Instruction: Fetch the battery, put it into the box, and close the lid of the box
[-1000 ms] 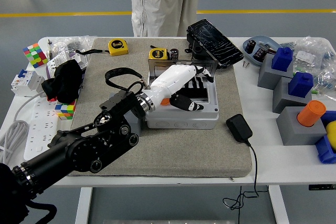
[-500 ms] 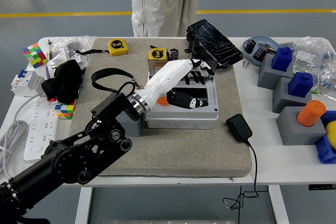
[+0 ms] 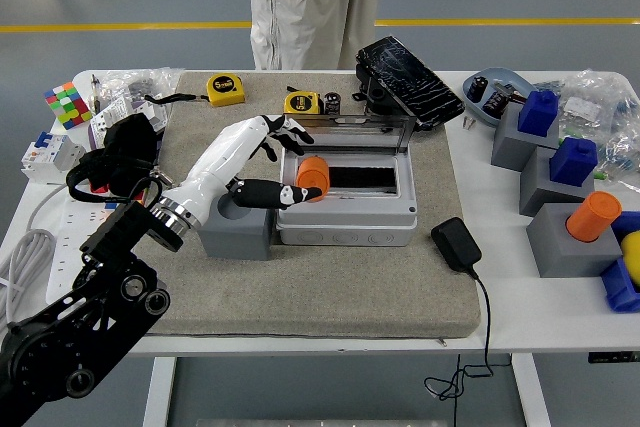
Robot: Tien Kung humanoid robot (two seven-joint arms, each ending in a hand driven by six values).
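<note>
An orange battery [image 3: 312, 178] lies in the left end of the white box [image 3: 345, 217] on the grey mat. The box's clear lid [image 3: 350, 128] stands upright along its far side. My left hand [image 3: 284, 162], white with black fingertips, is open and empty just left of the box. Its thumb points at the battery and its fingers are spread above the box's left corner. The hand hovers over a grey block with a round hole [image 3: 238, 230]. The right arm is out of view.
Two yellow tape measures [image 3: 225, 88] [image 3: 301, 102] and a cracked black device [image 3: 407, 71] lie behind the box. A black power adapter [image 3: 455, 244] lies to its right. Grey blocks with blue and orange pieces [image 3: 565, 232] stand far right. A person in white [image 3: 315, 7] stands at the far side.
My left hand has drawn back to the left out of the box and let go of the orange battery, which now lies inside the box.
</note>
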